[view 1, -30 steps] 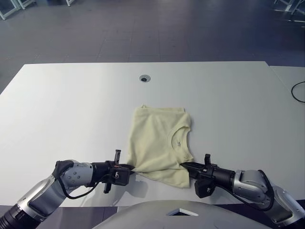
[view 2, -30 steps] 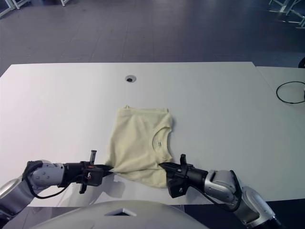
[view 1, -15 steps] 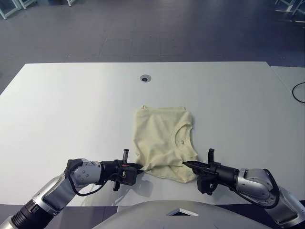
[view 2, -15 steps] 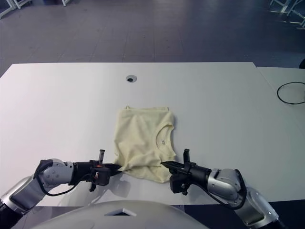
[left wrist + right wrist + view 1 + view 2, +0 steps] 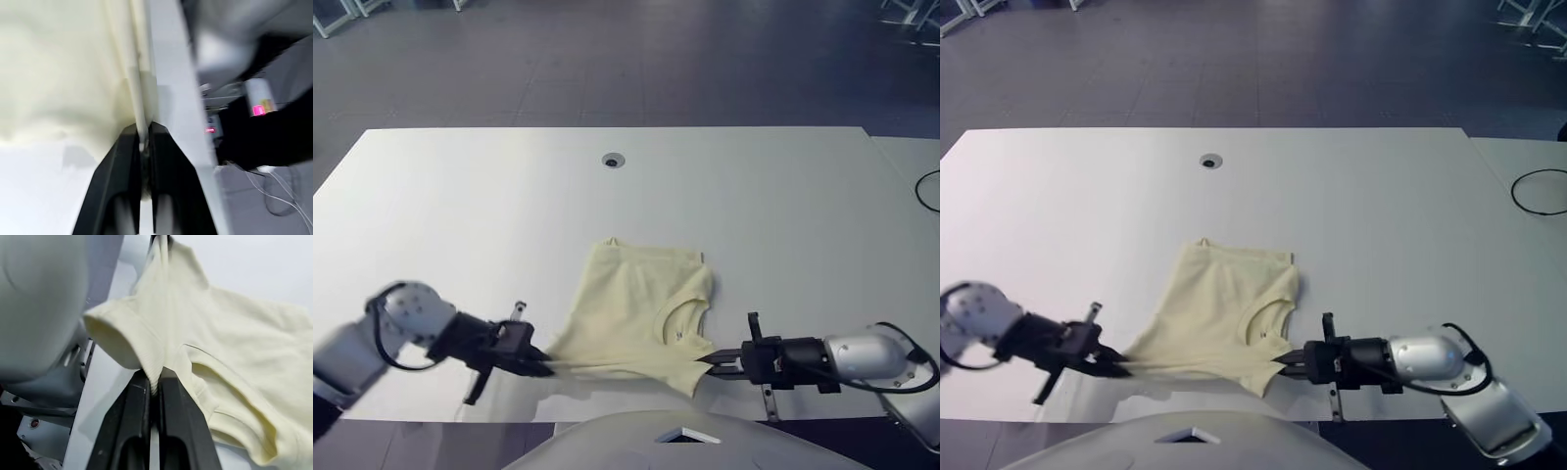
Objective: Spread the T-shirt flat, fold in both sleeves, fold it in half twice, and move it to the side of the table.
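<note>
- The T-shirt [image 5: 636,294] lies on the white desk [image 5: 460,215] close to its near edge, between the two arms. It is bunched and partly doubled over.
- The left claw [image 5: 542,367] is pressed together on the T-shirt's near left corner. The left wrist view shows a thin seam of cloth caught between the two dark jaws.
- The right claw [image 5: 709,367] pinches the near right corner in the same way, with a rolled hem bulging just past the jaws.
- The step in hand looks like folding the near side over. The near edge runs taut between the two claws, while the far part sits loose.
- To do it well, keep both pinches firm and level. Carry the corners over evenly and low over the desk, so the cloth folds over rather than bunches up.
- Pulling harder on one side would likely skew the T-shirt or drag it off the near edge.
- The cloth is a pale yellow knit, soft and limp, with a matte surface that creases easily. The neckline [image 5: 683,313] is a ribbed curved band, thicker than the body.
- The desk top is smooth, flat and hard, so it should give little grip. A small round hole [image 5: 612,161] sits well beyond the T-shirt.
</note>
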Controlling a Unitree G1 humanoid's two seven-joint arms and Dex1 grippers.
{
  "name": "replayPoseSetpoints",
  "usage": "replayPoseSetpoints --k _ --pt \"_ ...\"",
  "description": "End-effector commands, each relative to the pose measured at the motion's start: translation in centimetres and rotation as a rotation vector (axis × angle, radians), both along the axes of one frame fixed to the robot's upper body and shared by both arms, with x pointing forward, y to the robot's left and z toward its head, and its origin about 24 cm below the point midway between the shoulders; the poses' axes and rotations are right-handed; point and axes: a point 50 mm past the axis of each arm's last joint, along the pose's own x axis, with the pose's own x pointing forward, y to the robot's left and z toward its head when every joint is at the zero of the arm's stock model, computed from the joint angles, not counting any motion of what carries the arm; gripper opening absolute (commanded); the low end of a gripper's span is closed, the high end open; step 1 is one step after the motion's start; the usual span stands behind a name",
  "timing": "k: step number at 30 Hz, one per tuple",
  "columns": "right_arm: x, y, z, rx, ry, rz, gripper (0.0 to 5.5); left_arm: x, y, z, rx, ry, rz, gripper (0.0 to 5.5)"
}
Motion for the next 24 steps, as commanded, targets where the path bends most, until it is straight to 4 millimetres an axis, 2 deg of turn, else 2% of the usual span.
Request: replayPoseSetpoints --k 1,4,9,12,15,19,24 --pt "0.6 -0.1 1.8 0.052 0.112 -0.022 0.01 2.0 -1.5 3.8 0.006 0.079 0.016 0.06" --pt "0.6 0.1 2.8 0.141 0.221 -0.047 0.01 3.1 -2.3 3.8 -0.001 0.143 0.038 0.06" --pt "2.2 -1.1 3.7 0.234 0.359 -0.133 0.01 5.0 -3.3 3.7 0.004 0.222 0.078 0.06" --pt "3.4 -1.7 3.8 0.291 0.438 -0.176 0.01 6.5 -6.5 5.1 -0.044 0.25 0.108 0.06" --pt "4.1 -2.4 3.1 0.263 0.484 -0.198 0.0 7.9 -7.9 6.1 -0.079 0.275 0.154 0.06" --pt "4.5 -2.9 1.8 0.233 0.534 -0.231 0.0 9.2 -8.7 6.0 -0.094 0.281 0.201 0.06" --pt "6.2 -4.2 0.8 0.253 0.585 -0.333 0.0 9.9 -7.7 5.1 -0.069 0.272 0.251 0.06"
